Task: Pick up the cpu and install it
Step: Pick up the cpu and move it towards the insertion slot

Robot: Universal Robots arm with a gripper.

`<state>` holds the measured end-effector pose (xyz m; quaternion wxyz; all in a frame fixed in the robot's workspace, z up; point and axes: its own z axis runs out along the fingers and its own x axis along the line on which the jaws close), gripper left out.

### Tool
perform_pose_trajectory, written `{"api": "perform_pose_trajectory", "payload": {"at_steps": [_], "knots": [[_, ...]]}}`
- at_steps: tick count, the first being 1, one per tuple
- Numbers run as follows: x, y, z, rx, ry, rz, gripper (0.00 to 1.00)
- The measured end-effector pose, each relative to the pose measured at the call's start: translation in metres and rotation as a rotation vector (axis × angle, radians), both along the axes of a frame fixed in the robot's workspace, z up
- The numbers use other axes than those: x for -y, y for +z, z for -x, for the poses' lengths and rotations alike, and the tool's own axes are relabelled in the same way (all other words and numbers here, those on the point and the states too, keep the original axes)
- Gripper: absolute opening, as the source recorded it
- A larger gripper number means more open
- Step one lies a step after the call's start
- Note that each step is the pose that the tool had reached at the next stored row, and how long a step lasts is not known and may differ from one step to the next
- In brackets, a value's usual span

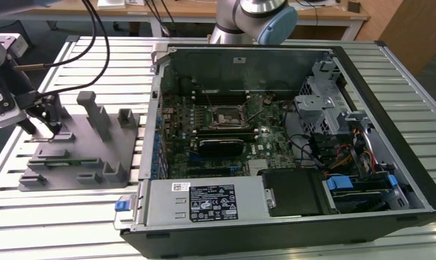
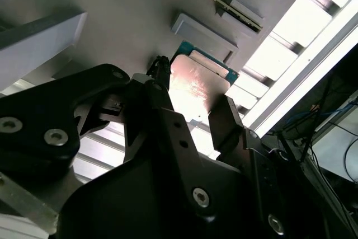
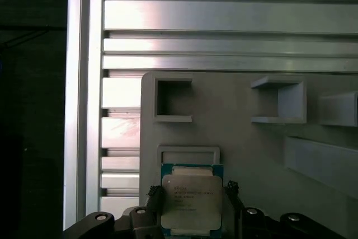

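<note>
On the slatted table [image 1: 59, 227], the fixture [image 1: 80, 157] sits at the exterior view's left, just beside the open computer case [image 1: 391, 135] at its right. The motherboard [image 1: 203, 124] lies inside the case, with the socket [image 1: 223, 116] near its middle and the power supply [image 1: 203, 201] along the near wall. The gripper [image 1: 43, 127] stands over the fixture's left edge, and the cpu [image 3: 192, 200] is held between its fingers. The arm [image 1: 254, 16] rises behind the case.
</note>
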<state>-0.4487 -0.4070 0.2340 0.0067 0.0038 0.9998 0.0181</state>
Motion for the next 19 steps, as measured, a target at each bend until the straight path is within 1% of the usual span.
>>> {"api": "perform_pose_trajectory", "payload": {"at_steps": [19], "knots": [[-0.0006, 0.0126, 0.000, 0.0000, 0.000, 0.0000, 0.52]]}}
